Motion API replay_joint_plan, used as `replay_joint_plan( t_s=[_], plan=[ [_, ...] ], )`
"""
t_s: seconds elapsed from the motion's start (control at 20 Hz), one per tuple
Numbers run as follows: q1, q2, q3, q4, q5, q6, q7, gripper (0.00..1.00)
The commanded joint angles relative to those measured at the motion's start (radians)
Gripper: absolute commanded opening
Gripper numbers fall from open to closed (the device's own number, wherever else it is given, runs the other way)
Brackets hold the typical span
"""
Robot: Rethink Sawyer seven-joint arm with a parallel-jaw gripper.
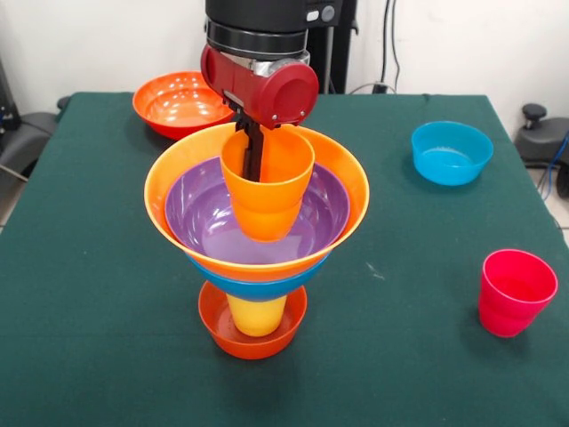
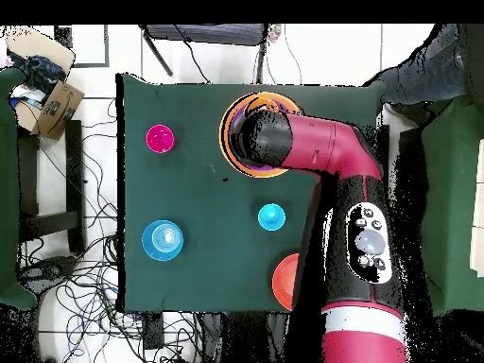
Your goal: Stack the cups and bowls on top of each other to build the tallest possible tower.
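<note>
The tower stands mid-table: a small red-orange bowl (image 1: 253,342) at the base, a yellow cup (image 1: 256,316) in it, then a blue bowl (image 1: 258,287), the large light orange bowl (image 1: 178,173) and the purple bowl (image 1: 200,222). My gripper (image 1: 253,167) is shut on the rim of the orange cup (image 1: 271,200), one dark finger inside it. The cup hangs upright with its lower part inside the purple bowl; I cannot tell whether it touches the bowl's floor. In the overhead view the arm's head (image 2: 265,137) hides the gripper and most of the tower (image 2: 230,123).
A medium red-orange bowl (image 1: 178,102) (image 2: 285,279) sits at the far left of the front view. A small teal-blue bowl (image 1: 452,153) (image 2: 163,240) sits far right. A pinkish red cup (image 1: 516,292) (image 2: 160,139) stands near right. A blue cup (image 2: 271,217) shows only overhead.
</note>
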Motion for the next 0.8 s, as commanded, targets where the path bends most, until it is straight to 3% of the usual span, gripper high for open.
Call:
replay_joint_plan(
  t_s=[0.05,0.8],
  plan=[
    [-0.01,0.053,0.037,0.094,-0.105,-0.026,-0.134,0.0],
    [-0.018,0.045,0.039,0.145,-0.108,-0.027,-0.145,0.0]
  ],
)
